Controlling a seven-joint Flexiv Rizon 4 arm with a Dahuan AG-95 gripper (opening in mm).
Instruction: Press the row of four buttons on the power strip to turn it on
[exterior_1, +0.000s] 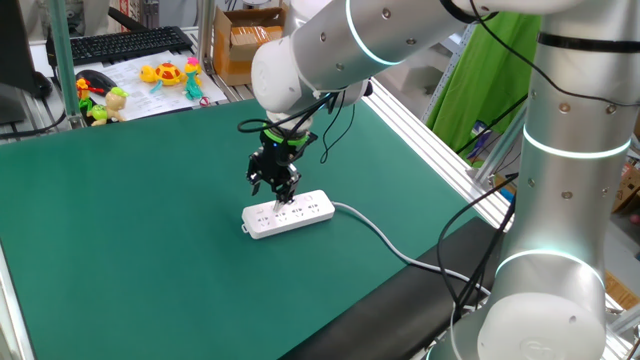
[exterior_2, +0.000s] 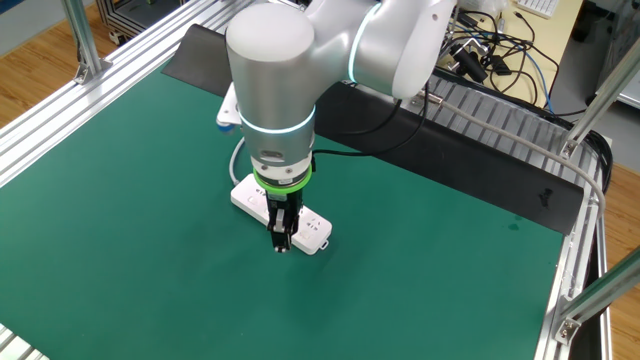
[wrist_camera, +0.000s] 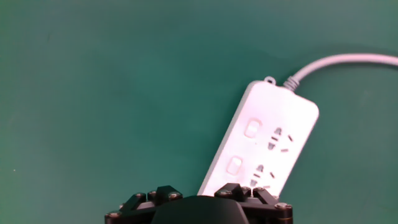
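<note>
The power strip is a white bar lying on the green mat, with its whitish-grey cable running off to the right. My gripper points straight down over the strip's middle, its tips at or just above the top face. From the other side the gripper hides the middle of the power strip. In the hand view the power strip runs diagonally, and two of the four buttons show along its left edge; the others are hidden behind the black hand housing. One view shows a gap between the fingertips.
Toys, a keyboard and a cardboard box sit beyond the mat's far edge. Aluminium rails border the mat. A black pad and loose cables lie behind the arm.
</note>
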